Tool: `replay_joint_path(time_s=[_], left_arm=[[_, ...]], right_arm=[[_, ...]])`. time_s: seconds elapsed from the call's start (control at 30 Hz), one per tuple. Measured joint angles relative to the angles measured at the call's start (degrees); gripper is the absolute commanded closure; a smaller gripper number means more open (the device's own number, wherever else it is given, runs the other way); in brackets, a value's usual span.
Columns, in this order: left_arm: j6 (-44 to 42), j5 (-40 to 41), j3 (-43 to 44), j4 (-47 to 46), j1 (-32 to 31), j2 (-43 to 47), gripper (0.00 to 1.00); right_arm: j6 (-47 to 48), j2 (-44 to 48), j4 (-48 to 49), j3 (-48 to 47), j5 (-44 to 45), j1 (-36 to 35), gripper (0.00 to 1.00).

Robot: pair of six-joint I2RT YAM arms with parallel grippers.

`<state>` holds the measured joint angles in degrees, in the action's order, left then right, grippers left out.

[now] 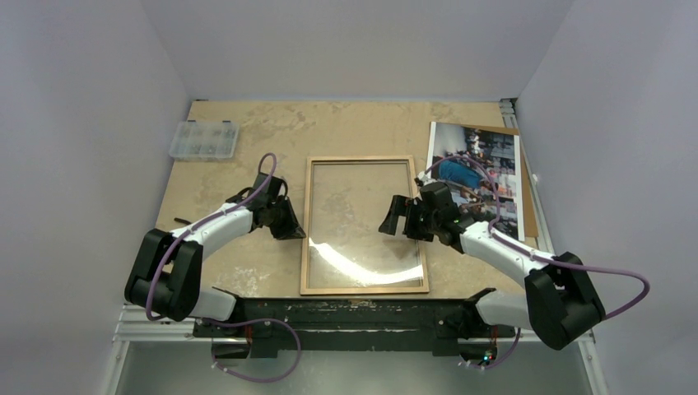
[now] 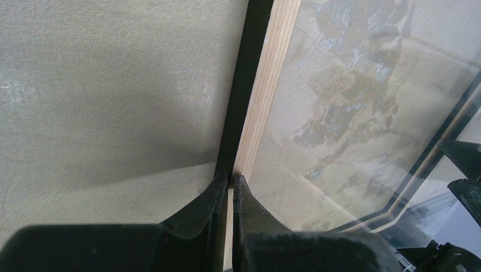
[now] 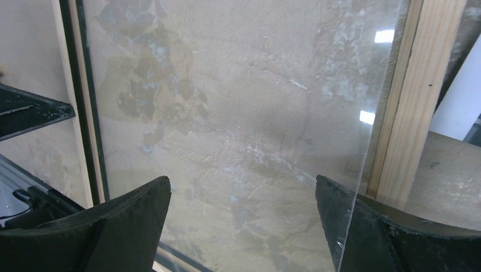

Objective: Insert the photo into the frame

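With your left hand (image 2: 231, 180) shut at the left rail of the frame (image 1: 365, 289) and your right hand (image 3: 243, 180) spread wide over its glass, the photo (image 1: 494, 148) lies untouched off to the right, so fetch it next, probably by an edge.

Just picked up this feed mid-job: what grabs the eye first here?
The frame lies back-up at the centre of the table, glare streaking its glass. The right gripper gapes wide over its right side, while the left gripper is shut at its left rail. The photo lies at the far right, outside the frame.
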<state>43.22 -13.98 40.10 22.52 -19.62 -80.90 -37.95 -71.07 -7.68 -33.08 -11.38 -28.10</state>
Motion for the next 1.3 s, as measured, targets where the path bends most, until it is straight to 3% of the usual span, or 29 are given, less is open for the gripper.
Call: replay_joint_path(time_s=[0.93, 1.03, 1.17, 1.3], left_arm=[[0.0, 0.0, 0.1, 0.1, 0.0, 0.0, 0.94], [-0.1, 0.2, 0.0, 0.1, 0.0, 0.3, 0.84], [-0.8, 1.0, -1.1, -0.5, 0.0, 1.4, 0.57], [-0.8, 1.3, -3.5, -1.2, 0.0, 3.8, 0.36]], right_arm=[[5.3, 5.6, -10.3, -3.0, 9.4, 0.0, 0.02], [5.5, 6.0, -11.4, -3.2, 11.1, 0.0, 0.02], [5.7, 6.3, -12.8, -3.4, 13.7, 0.2, 0.04], [6.0, 6.3, -13.9, -3.4, 13.4, 3.0, 0.18]])
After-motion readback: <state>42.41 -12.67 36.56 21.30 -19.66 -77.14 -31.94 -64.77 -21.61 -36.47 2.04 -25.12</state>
